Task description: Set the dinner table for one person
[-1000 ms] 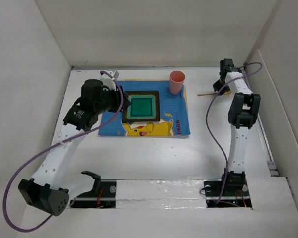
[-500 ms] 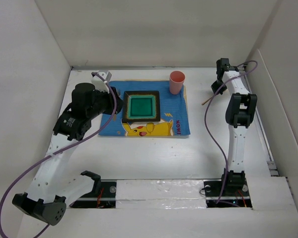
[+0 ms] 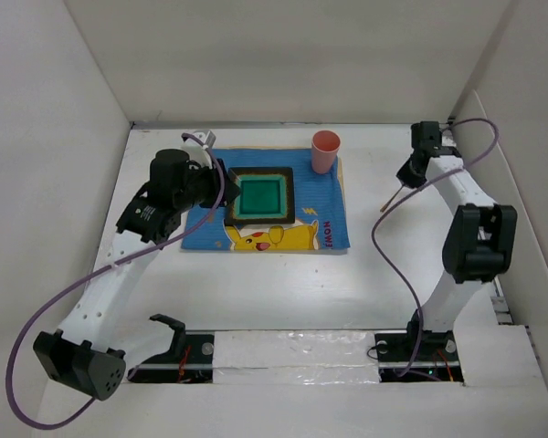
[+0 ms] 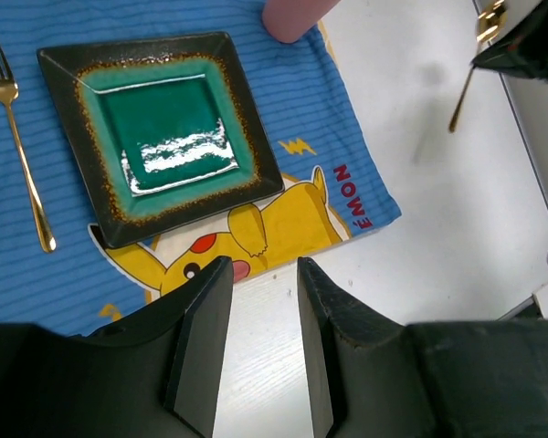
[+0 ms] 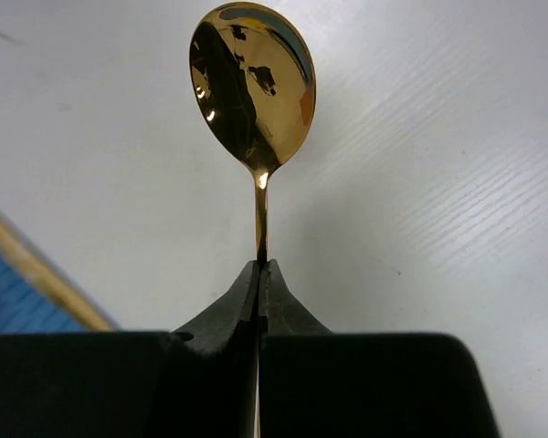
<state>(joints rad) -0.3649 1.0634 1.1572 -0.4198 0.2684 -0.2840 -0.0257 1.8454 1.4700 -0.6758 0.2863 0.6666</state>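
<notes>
Overhead, the white worktop (image 3: pixel 283 283) fills the floor of the view and carries a blue cartoon mat (image 3: pixel 324 219) toward its far side. On the mat sit a square green plate (image 3: pixel 260 196) with a dark rim and, at the far right corner, a pink cup (image 3: pixel 326 151). The left gripper (image 3: pixel 226 190) hangs over the mat's left part and its arm hides what lies there. Only the left wrist view shows it: a gold fork (image 4: pixel 18 155) lying on the mat just left of the plate, apart from its rim.

That view also shows the left fingers (image 4: pixel 201 347) a narrow gap apart with nothing between them. Here the cup is cut off by the top edge.

The right gripper (image 3: pixel 406 175) is well to the right of the mat, over bare worktop. From above, a gold spoon (image 3: pixel 390 201) is only a thin sliver there. The right wrist view shows its fingers closed tight on the spoon's neck, just behind the shiny bowl. A blurred tan-edged corner of the mat is at lower left.

The mat's red lettering reads "EMON" in the left wrist view, its start cut off at the mat's near edge. From above it is small but readable.
</notes>
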